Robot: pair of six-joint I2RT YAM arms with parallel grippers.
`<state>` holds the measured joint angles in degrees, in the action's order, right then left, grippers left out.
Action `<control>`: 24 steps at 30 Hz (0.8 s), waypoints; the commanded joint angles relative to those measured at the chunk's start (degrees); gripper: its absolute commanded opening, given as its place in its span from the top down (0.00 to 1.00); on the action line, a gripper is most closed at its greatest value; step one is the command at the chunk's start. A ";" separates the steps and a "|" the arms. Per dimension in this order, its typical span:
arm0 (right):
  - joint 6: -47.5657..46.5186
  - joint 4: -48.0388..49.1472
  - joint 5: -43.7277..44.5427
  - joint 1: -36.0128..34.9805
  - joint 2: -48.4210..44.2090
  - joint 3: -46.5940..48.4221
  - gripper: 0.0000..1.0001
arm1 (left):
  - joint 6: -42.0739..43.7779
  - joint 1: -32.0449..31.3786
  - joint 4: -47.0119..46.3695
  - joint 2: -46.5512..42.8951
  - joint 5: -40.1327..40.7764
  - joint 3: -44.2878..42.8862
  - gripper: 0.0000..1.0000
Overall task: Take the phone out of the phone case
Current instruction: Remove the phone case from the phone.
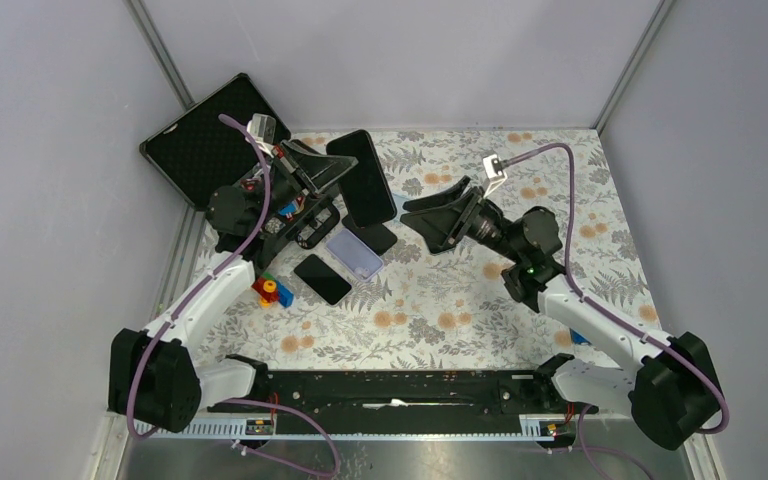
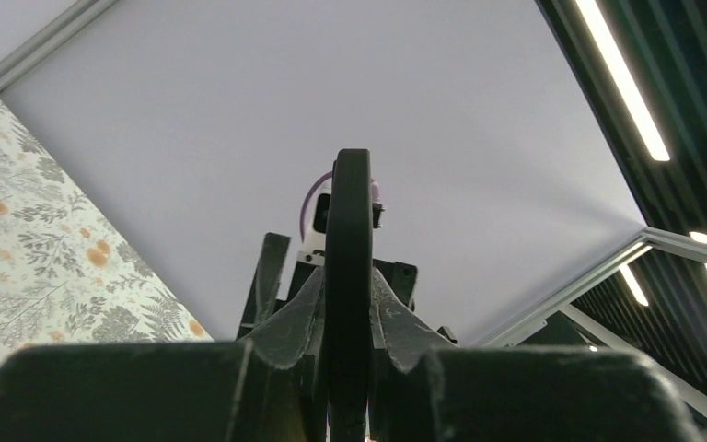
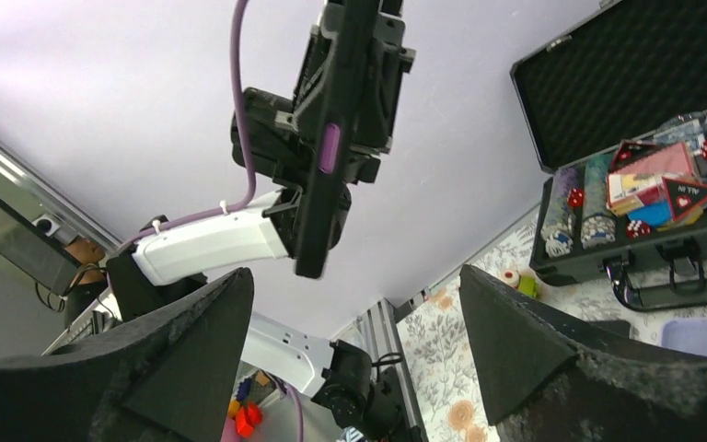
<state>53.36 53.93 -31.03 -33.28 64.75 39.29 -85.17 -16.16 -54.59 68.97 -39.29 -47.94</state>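
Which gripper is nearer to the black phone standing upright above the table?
Left. The left gripper is shut on the black phone, holding it upright by its edge. The right gripper hangs to the phone's right, fingers wide open, not touching it.

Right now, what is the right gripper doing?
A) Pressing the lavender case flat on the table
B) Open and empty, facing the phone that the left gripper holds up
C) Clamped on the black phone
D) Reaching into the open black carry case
B: the right gripper stands wide open with nothing between its fingers, while the left gripper is shut on the black phone.
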 commanded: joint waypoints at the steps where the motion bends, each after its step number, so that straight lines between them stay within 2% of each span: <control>1: -1.40 1.71 -3.37 0.02 -0.59 4.58 0.11 | 2.94 0.08 -0.45 -2.96 2.99 -0.99 1.00; 4: -1.97 -1.01 -5.53 -0.01 0.33 6.56 0.14 | 2.52 0.12 -0.80 -2.75 2.99 -1.10 1.00; 6: -1.82 -1.71 -6.32 -0.08 1.06 7.10 0.21 | 2.16 0.06 -1.27 -2.70 2.90 -1.10 1.00; 9: -0.60 -1.15 -7.36 -0.12 2.37 7.66 0.42 | 1.90 -0.01 -1.63 -2.69 2.90 -1.11 1.00; 11: 0.29 -1.03 -8.27 -0.15 3.30 8.25 0.53 | 1.62 -0.01 -1.94 -2.61 2.74 -1.10 1.00; 17: 0.69 -0.75 -8.36 -0.20 4.31 8.63 0.58 | 0.98 0.00 -2.67 -2.75 2.72 -1.01 1.00; 18: 0.75 -0.76 -8.42 -0.21 4.33 8.69 0.64 | 0.81 -0.01 -2.76 -2.79 2.71 -1.01 1.00; 21: 1.15 -1.00 -8.97 -0.23 4.65 9.04 0.89 | -0.69 -0.01 -3.62 -2.63 2.52 -1.07 1.00; 24: 1.87 0.58 -9.74 -0.18 4.52 8.82 1.00 | -5.17 -0.01 -6.65 -2.25 1.75 -1.17 1.00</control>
<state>55.29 51.77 -38.68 -33.32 69.28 45.91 -83.48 -16.05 -53.12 68.29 -38.81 -47.83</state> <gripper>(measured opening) 0.082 0.128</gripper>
